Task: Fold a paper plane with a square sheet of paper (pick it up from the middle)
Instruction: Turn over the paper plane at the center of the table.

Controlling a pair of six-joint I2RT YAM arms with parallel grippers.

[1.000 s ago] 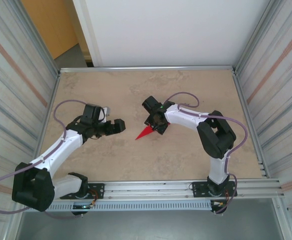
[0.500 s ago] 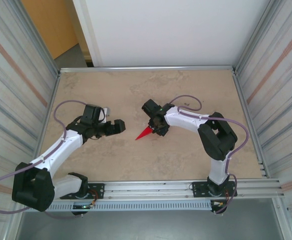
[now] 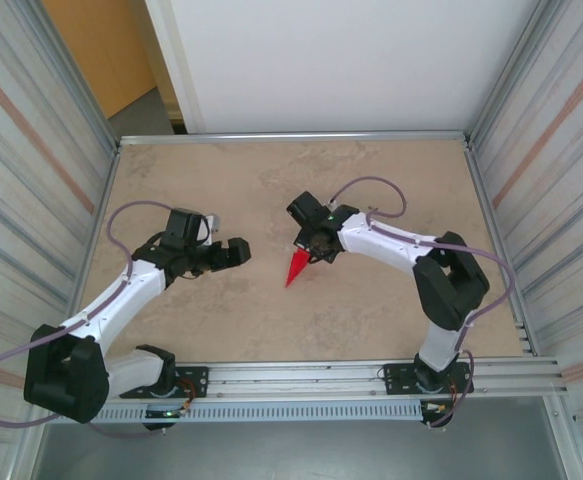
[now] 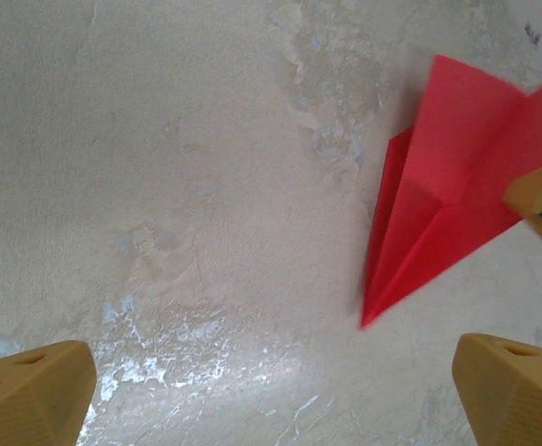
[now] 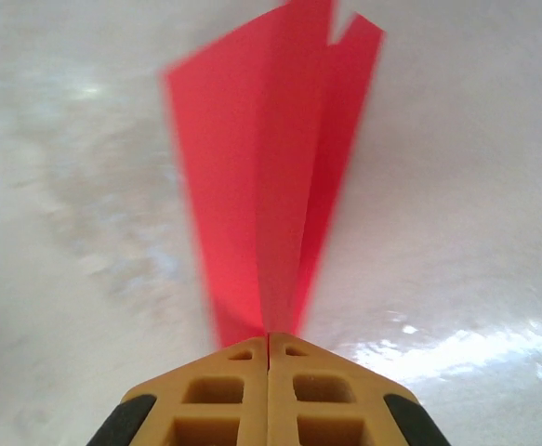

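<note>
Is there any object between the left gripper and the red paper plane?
Nothing visible stands in the way. Only bare table lies between the open left gripper and the paper plane. The right gripper has its jaws shut on the plane from the far side.

Plain bright red paper plane [image 5: 261, 186], mottled beige table [image 3: 221, 170], ochre tool fingers [image 5: 229, 409], white arms [image 3: 391, 238] with black joints

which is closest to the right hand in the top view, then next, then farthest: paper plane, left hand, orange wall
1. paper plane, pinched in the right hand, just below it in the view.
2. left hand, off to its left, open.
3. orange wall, far back left.
</note>
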